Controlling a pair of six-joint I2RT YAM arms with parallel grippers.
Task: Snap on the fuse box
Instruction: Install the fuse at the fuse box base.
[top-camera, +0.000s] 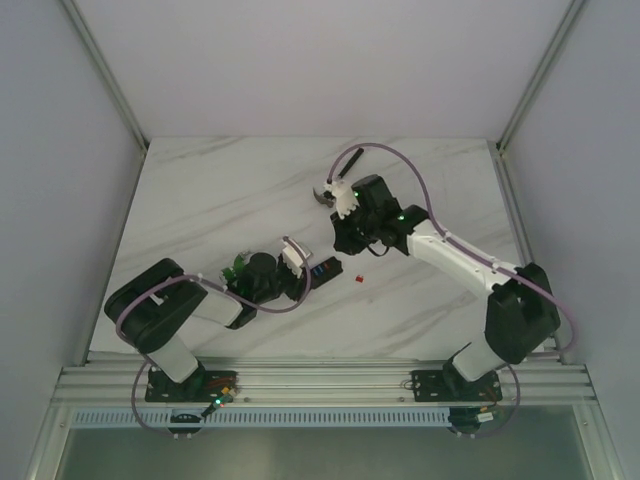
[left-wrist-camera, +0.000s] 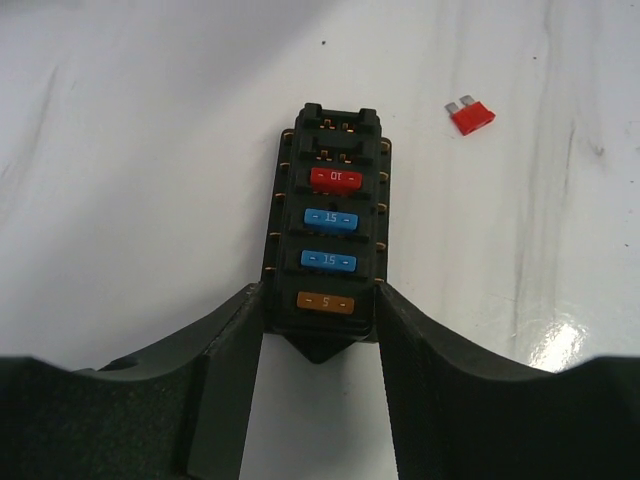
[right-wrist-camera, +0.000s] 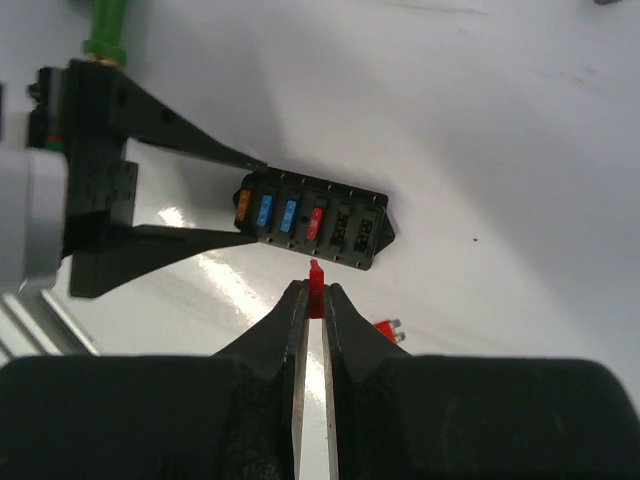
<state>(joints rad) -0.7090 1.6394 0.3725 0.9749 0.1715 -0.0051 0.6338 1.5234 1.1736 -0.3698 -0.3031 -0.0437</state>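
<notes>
Closing my left gripper on the fuse box (left-wrist-camera: 328, 230) end, right gripper (right-wrist-camera: 312, 300) pinching a red fuse (right-wrist-camera: 317, 285) beside it; a tilted fuse may jam

The fuse box (top-camera: 322, 271) lies flat on the table (top-camera: 200, 210), a little toward 6 o'clock from the table's middle in the top view. The left gripper (top-camera: 298, 262) sits at the box's 9 o'clock end, its fingers (left-wrist-camera: 235, 340) closing on both long sides there. In the left wrist view, four seated fuses (left-wrist-camera: 329, 219) fill the slots nearest that gripper, and the two other slots lie toward 12 o'clock. A loose blade fuse (top-camera: 358, 277) lies on the table at the box's 3 o'clock, near but apart. The right gripper (top-camera: 345, 238) hangs at the box's 1 o'clock, with a held blade fuse (right-wrist-camera: 316, 283) between its fingertips, just beside the box's long side.
</notes>
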